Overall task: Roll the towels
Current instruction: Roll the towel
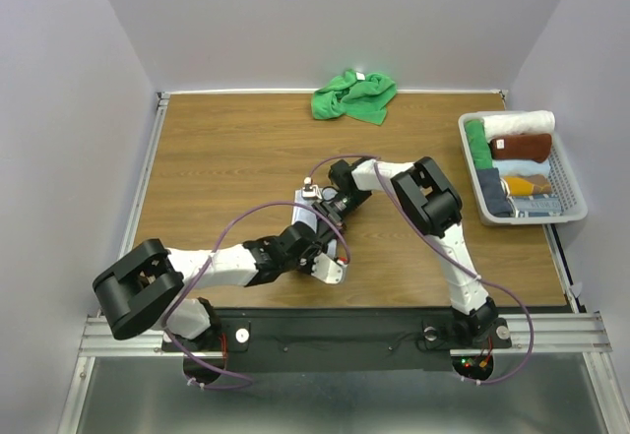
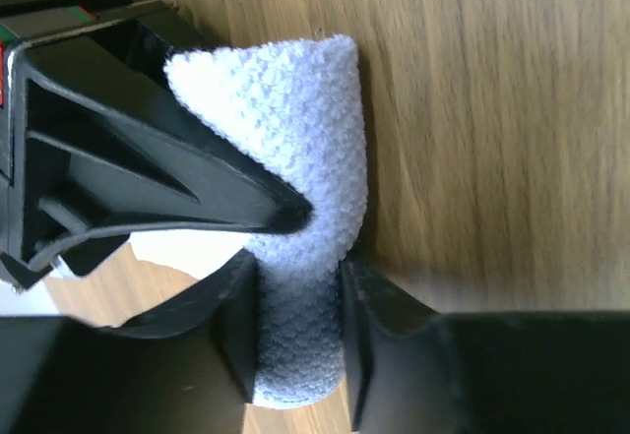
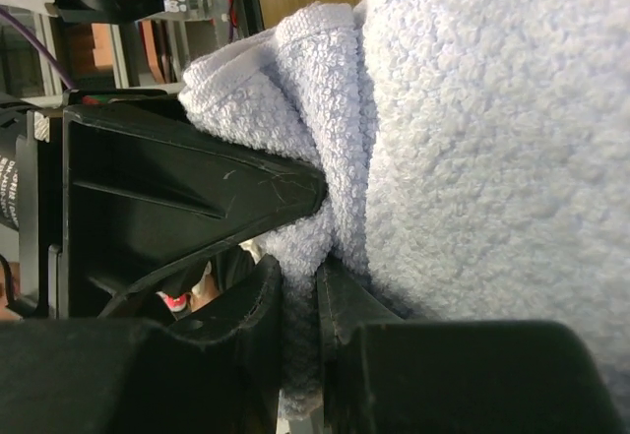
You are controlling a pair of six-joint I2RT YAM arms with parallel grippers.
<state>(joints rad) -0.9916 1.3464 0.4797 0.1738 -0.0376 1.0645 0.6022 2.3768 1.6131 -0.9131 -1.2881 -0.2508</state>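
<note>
The pale bluish-white towel (image 2: 295, 149) lies rolled on the wooden table, mostly hidden between both grippers in the top view (image 1: 305, 215). My left gripper (image 2: 298, 301) is shut on one end of the roll, its fingers (image 2: 236, 326) pressing both sides. My right gripper (image 3: 300, 301) is shut on a thin fold of the same towel (image 3: 472, 139), which fills that view. The two grippers meet at mid-table, the left one (image 1: 317, 235) just nearer than the right one (image 1: 331, 203). The bright green towel (image 1: 354, 96) lies crumpled at the table's far edge, away from both arms.
A grey basket (image 1: 570, 173) stands at the right edge with several rolled towels, among them a cream-white one (image 1: 522, 121) and a brown one (image 1: 522, 146). Walls close the table on three sides. Purple cables loop over both arms.
</note>
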